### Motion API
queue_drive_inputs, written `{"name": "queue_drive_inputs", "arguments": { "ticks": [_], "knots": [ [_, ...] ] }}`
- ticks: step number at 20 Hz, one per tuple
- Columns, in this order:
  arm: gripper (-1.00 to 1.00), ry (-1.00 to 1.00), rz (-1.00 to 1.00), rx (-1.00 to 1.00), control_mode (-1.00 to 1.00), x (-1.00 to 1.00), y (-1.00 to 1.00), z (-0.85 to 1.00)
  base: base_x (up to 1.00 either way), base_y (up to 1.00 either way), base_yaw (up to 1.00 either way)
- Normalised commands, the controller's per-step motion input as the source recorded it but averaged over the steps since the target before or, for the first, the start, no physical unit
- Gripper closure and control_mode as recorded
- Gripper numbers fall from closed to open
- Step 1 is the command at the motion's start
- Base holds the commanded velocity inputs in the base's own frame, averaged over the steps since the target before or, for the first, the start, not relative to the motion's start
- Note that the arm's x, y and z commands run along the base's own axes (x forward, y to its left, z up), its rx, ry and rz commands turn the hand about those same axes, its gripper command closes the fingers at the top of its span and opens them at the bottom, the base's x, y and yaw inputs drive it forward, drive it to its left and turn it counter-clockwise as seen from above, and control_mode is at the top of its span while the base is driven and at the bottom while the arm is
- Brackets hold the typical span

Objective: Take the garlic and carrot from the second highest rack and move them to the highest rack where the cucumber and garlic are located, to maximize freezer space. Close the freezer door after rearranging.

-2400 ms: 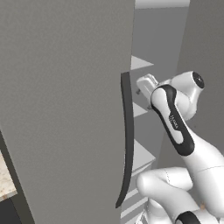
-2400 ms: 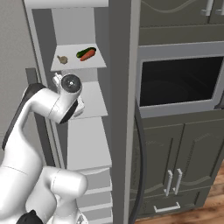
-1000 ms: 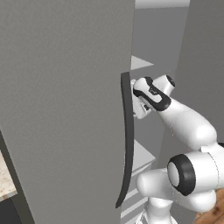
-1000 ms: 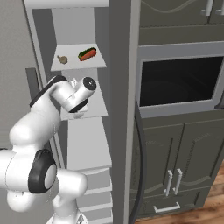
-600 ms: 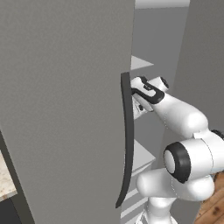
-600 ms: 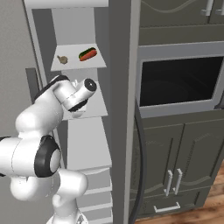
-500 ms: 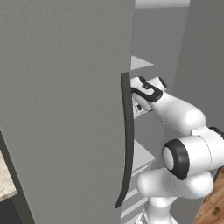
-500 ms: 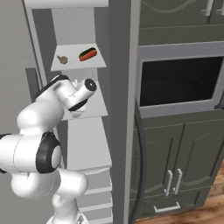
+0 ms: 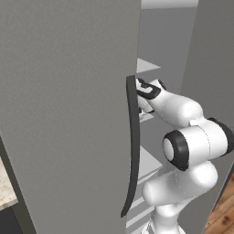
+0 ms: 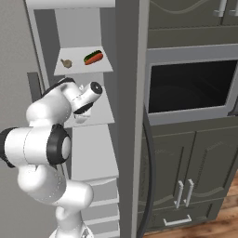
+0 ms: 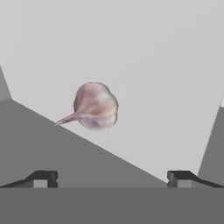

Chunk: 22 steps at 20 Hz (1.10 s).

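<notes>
The pincer [image 11: 112, 177] stands wide apart, gripping nothing; a garlic bulb [image 11: 94, 106] lies ahead on the second highest rack [image 11: 175, 87]; on the highest rack [image 10: 79, 69] sit another garlic [image 10: 66, 63] and the cucumber [image 10: 93, 57].

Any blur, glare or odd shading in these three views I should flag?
Left base view: flat, even light, no glare; the freezer door is a plain grey slab. Right base view: sharp, with the oven cavity very dark. Hand view: the garlic looks soft and low-detail, casts no clear shadow, and sits ahead of the open end effector.
</notes>
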Motion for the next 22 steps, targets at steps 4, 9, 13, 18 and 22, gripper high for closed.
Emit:
{"name": "queue_drive_inputs", "arguments": {
  "ticks": [4,9,13,18,22],
  "knots": [
    [-1.00,0.01,-0.02,0.00,-1.00,0.32,0.01,-0.14,0.00,0.00,0.00],
    [-1.00,0.00,-0.05,0.00,-1.00,0.29,0.00,-0.18,0.00,0.00,0.00],
    [-1.00,0.00,-0.05,0.00,-1.00,0.22,0.00,-0.20,0.00,0.00,0.00],
    [-1.00,0.00,-0.03,0.00,-1.00,0.20,0.00,-0.20,0.00,0.00,0.00],
    [-1.00,0.00,-0.02,0.00,-1.00,0.17,0.09,-0.16,0.00,0.00,0.00]
  ]
}}
